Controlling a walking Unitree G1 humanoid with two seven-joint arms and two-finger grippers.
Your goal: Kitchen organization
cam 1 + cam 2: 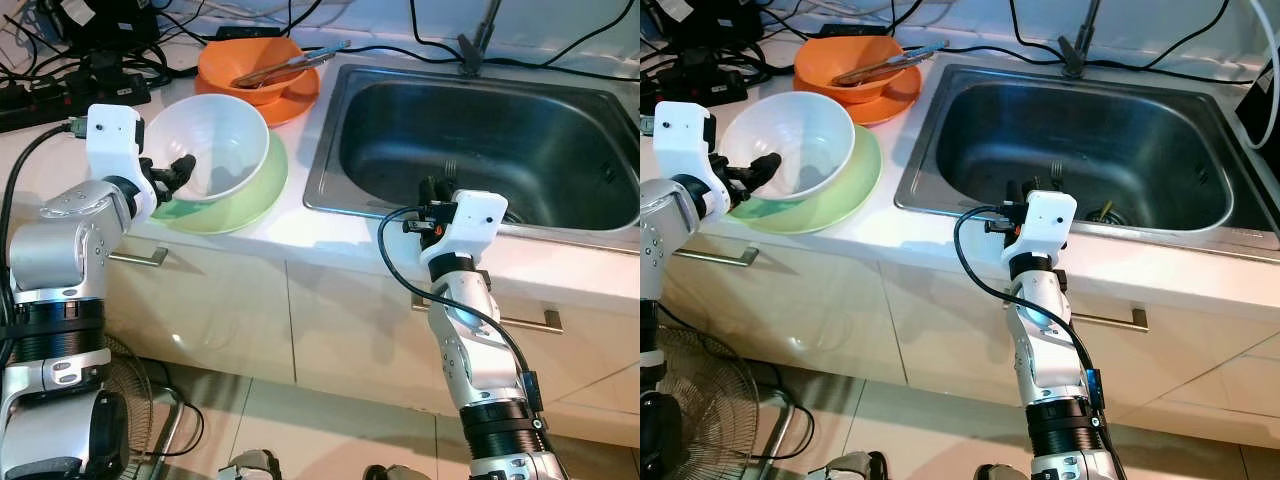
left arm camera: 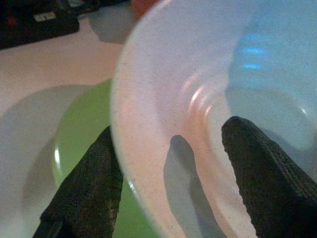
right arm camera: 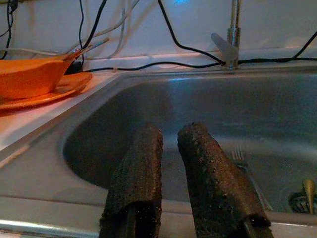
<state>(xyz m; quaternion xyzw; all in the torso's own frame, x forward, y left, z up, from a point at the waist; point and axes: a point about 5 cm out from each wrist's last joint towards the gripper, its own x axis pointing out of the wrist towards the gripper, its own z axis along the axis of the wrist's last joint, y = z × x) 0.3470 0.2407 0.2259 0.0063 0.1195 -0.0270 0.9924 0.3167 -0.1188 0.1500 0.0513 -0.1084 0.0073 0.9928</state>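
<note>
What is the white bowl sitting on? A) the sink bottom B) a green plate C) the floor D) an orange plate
B: the white bowl rests on the green plate on the counter, with the left gripper straddling the bowl's rim, one finger inside and one outside.

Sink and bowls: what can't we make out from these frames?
- Sink floor near the drain: a fork shows, but the right gripper and its wrist housing cover part of it in the eye views; other items there are too small to name.
- White bowl: its near rim is covered by the left gripper, one finger inside, one outside; contact cannot be told.
- Green plate: mostly under the white bowl.
- Orange bowl: contents partly hidden by tongs.
</note>
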